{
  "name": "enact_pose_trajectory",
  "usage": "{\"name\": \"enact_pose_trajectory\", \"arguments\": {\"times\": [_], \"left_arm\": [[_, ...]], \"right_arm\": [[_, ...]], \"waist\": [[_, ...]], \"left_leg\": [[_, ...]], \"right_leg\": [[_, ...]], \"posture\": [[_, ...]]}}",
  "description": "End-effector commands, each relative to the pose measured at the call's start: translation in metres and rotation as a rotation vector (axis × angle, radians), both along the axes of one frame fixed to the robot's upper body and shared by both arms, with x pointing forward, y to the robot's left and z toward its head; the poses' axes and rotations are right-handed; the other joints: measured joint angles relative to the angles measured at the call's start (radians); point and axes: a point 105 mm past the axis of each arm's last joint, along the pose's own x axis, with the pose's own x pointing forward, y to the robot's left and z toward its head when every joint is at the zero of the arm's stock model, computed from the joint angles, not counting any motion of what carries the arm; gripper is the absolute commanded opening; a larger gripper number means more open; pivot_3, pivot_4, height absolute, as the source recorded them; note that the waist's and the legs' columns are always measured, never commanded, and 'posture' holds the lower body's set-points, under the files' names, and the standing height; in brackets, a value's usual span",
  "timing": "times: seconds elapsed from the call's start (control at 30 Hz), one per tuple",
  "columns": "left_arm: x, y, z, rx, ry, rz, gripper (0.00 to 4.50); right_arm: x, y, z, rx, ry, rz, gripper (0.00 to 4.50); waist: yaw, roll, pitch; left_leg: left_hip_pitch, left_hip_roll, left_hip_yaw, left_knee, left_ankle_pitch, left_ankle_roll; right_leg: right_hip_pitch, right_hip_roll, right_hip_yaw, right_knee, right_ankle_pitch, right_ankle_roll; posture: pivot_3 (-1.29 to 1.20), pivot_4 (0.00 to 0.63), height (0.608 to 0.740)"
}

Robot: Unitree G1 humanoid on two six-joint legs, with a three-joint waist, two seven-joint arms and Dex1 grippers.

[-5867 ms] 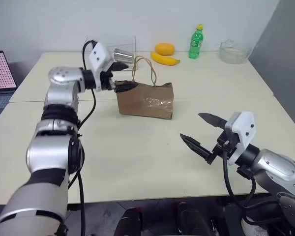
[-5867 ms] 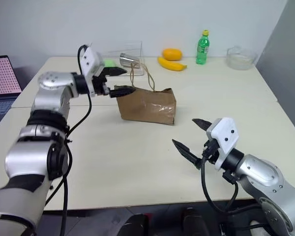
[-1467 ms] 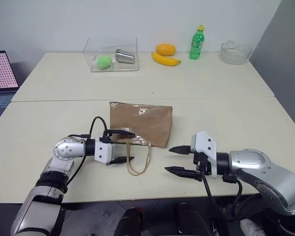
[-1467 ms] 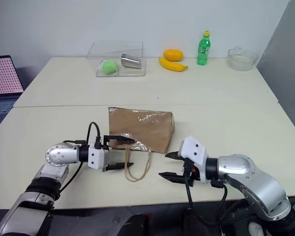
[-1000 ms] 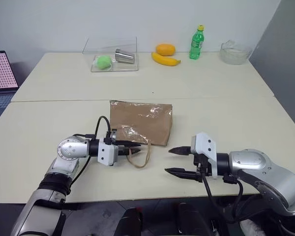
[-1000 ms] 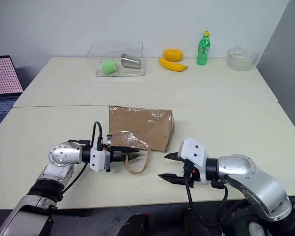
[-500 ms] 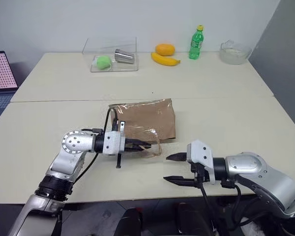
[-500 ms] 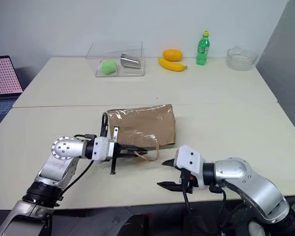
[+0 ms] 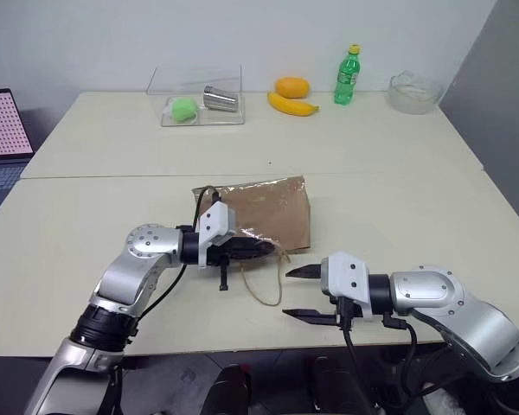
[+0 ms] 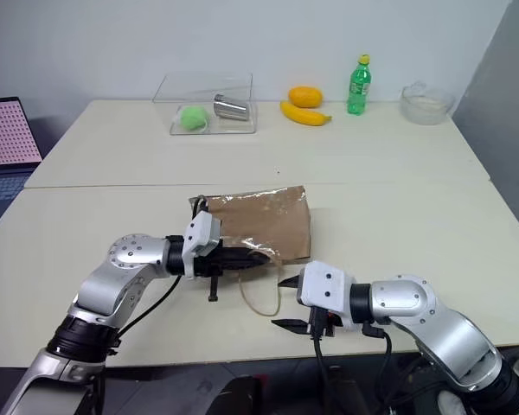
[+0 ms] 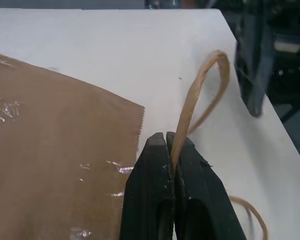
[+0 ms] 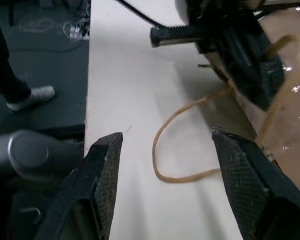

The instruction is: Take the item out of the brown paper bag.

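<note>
Left gripper point(image 11: 169, 142): black fingers point(image 11: 150, 185) pressed together, pinching a tan twisted-paper handle point(image 11: 192, 100). Handle loops up and away from the tips toward the table point(image 11: 140, 55) corner. Brown paper bag point(image 11: 55, 150) lies flat beside the fingers, serrated mouth edge near them, shiny crinkled patches on its face.

No readable text

The green bottle point(image 9: 347, 75) at the far side of the table carries a label, but its print is too small to make out. The laptop screen point(image 9: 2, 125) at the far left shows what seems a pink dotted pattern, with no letters or numbers legible.
</note>
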Motion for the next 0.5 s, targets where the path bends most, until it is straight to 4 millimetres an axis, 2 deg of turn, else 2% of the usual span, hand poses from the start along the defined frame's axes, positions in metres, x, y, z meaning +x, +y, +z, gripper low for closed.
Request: {"name": "enact_pose_trajectory", "arguments": {"times": [0.03, 0.17, 0.33, 0.5], "left_arm": [[0.01, 0.001, 0.027, -0.073, -0.048, 0.046, 0.04], [0.019, 0.001, 0.038, -0.11, -0.035, 0.084, 0.04], [0.017, -0.001, 0.038, -0.098, -0.047, 0.065, 0.04], [0.016, -0.001, 0.037, -0.094, -0.048, 0.062, 0.04]], "right_arm": [[0.0, 0.004, -0.002, -0.02, -0.046, 0.028, 3.0], [0.011, 0.013, -0.01, -0.01, -0.022, 0.011, 3.0], [0.027, 0.024, -0.013, 0.002, -0.017, 0.011, 3.0], [0.031, 0.03, -0.016, -0.019, -0.036, 0.037, 3.0]], "waist": [[0.0, 0.0, 0.0], [-0.001, 0.0, 0.0], [-0.003, 0.0, 0.0], [-0.003, 0.0, 0.0]], "left_leg": [[0.0, 0.0, 0.0, 0.0, 0.0, 0.0], [0.0, 0.0, 0.001, 0.0, 0.0, 0.0], [0.0, 0.0, 0.0, 0.0, 0.0, 0.0], [0.0, 0.0, 0.0, 0.0, 0.0, 0.0]], "right_leg": [[0.0, 0.0, 0.0, 0.0, 0.0, 0.0], [0.0, 0.0, 0.0, 0.0, 0.0, 0.0], [0.0, 0.0, 0.0, 0.0, 0.0, 0.0], [0.0, 0.0, 0.0, 0.0, 0.0, 0.0]], "posture": [[0.0, 0.15, 0.74], [0.0, 0.15, 0.74], [0.0, 0.15, 0.74], [0.0, 0.15, 0.74]]}}
